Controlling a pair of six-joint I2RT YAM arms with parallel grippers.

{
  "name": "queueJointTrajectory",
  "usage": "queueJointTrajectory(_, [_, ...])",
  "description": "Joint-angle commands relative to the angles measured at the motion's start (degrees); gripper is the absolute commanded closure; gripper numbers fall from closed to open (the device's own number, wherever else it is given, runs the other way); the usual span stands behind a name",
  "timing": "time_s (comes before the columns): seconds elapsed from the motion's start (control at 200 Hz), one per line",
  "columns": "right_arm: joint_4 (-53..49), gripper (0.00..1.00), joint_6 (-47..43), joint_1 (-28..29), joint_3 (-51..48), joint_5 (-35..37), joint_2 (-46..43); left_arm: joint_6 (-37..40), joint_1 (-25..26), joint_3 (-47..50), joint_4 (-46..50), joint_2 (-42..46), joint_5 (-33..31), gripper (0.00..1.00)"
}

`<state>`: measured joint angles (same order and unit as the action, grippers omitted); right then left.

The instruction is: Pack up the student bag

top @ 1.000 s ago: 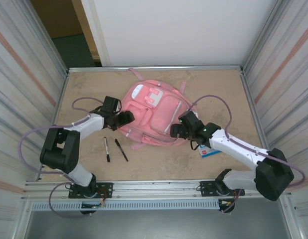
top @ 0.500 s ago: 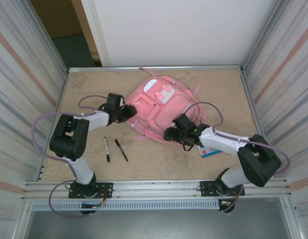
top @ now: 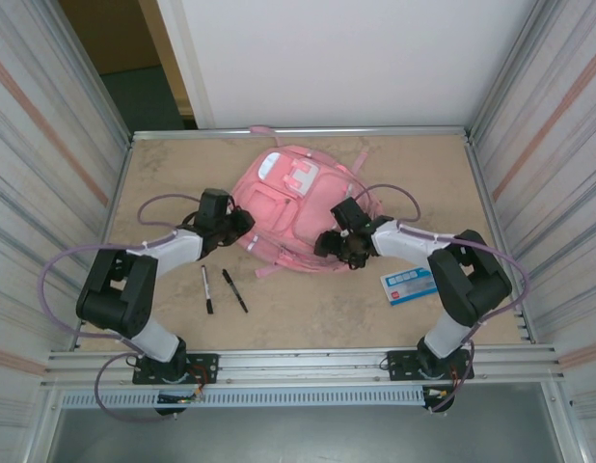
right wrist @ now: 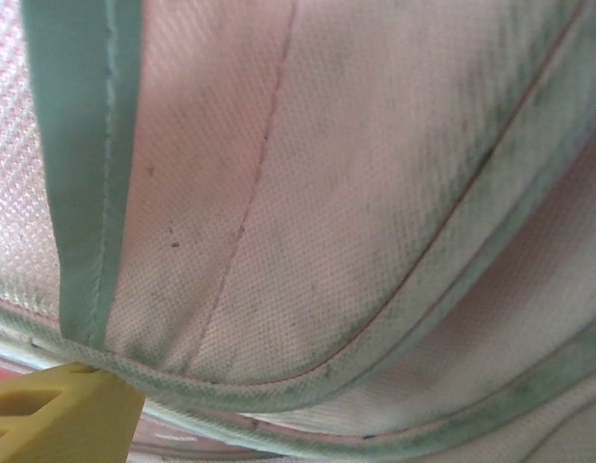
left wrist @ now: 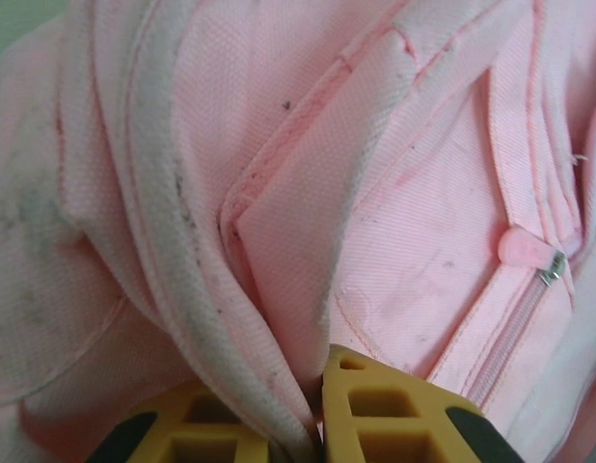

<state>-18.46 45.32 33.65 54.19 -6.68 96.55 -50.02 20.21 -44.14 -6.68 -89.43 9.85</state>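
The student bag [top: 293, 217], a big soft pink backpack with a white patch near its top, lies flat in the middle of the table. My left gripper [top: 238, 224] is at its left edge, and its yellow fingers [left wrist: 394, 410] are shut on a fold of pink fabric and pale piping [left wrist: 182, 241]. A pink zip pull [left wrist: 529, 253] shows on the pocket to the right of that fold. My right gripper [top: 335, 246] presses into the bag's lower right edge. One yellow finger [right wrist: 57, 415] shows at the far left, with the bag's soiled fabric [right wrist: 327, 193] spread across the jaws.
A white pen with a black cap and a black pen lie side by side on the table in front of the bag's left side. A blue and white card packet [top: 408, 285] lies to the front right. Metal-framed walls close in the table on both sides.
The left gripper has closed on the bag's left edge. The bag has swung back and shifted away from me. The right arm has moved in against the bag, uncovering the blue packet.
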Motion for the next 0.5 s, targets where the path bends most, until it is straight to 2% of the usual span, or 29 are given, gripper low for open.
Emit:
queueJointTrajectory(0.0, [9.4, 0.19, -0.3, -2.4, 0.7, -6.0, 7.0, -0.7, 7.2, 2.6, 10.5, 2.5, 8.0, 0.88])
queueJointTrajectory(0.236, [6.0, 0.20, -4.0, -6.8, 5.5, -7.1, 8.8, -3.9, 8.9, 4.8, 11.7, 5.9, 5.3, 0.87])
queueJointTrajectory(0.381, [2.3, 0.16, -5.5, -6.1, 4.9, -5.3, 3.3, -3.3, 9.0, 4.4, 14.9, 8.7, 2.7, 0.88])
queueJointTrajectory(0.491, [-1.4, 0.16, -8.3, -3.7, 1.7, 0.9, -3.7, -4.2, 9.0, 4.3, 15.2, 10.3, 2.9, 0.90])
